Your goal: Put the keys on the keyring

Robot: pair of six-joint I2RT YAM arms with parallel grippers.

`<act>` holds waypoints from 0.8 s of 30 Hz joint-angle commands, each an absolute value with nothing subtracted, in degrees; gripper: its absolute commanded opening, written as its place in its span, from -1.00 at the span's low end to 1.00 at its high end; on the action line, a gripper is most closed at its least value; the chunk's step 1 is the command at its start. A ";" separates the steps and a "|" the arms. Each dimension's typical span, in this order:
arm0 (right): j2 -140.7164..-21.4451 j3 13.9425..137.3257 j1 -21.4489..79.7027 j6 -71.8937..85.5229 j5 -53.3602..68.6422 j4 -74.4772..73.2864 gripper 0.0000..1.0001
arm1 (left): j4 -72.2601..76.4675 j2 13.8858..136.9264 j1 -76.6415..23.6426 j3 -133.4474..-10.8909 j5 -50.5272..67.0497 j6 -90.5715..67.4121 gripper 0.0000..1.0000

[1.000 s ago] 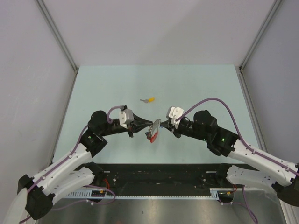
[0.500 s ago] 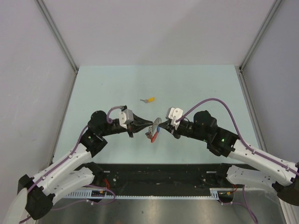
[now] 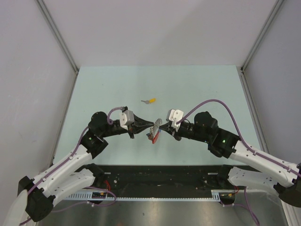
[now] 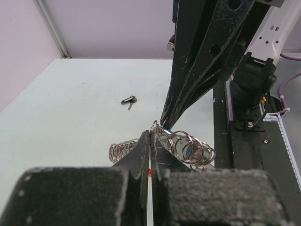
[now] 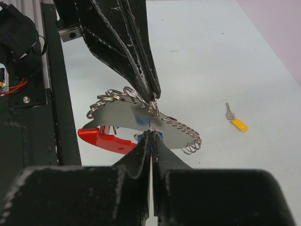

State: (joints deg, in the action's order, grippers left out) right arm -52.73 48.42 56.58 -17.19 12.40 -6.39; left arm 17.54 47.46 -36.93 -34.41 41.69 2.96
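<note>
Meeting tip to tip above the pale green table [image 3: 94,94], my left gripper [image 3: 149,127] is pinched fully shut on the silver metal keyring [image 5: 153,107]. My right gripper [image 3: 165,126] is shut on what looks like the blue-capped silver key [image 5: 157,135], edge-on, blade pointing straight ahead at that ring. The red strap [image 5: 101,136] hangs below, and the yellow-capped key [image 5: 239,124] lies well beyond.

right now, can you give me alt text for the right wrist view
Two shut black grippers meet over a pale table: the right gripper from below, the left gripper from above, the left gripping a silver bunch of rings with a red piece, the right a blue-capped key. A yellow-capped key lies apart on the table.
</note>
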 commanded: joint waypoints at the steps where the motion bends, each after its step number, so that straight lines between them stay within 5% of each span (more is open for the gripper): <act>1: -52.91 49.75 56.95 -17.67 12.22 -5.89 -1.00 | 21.01 46.41 -36.56 -34.45 41.75 2.37 -1.00; 24: -52.56 49.75 56.95 -16.26 9.93 -5.19 -1.00 | 21.01 46.85 -36.56 -34.54 43.07 2.20 -1.00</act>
State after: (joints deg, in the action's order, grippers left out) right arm -53.04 48.42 56.64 -16.93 10.83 -6.96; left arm 17.76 47.46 -36.93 -34.41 41.85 2.96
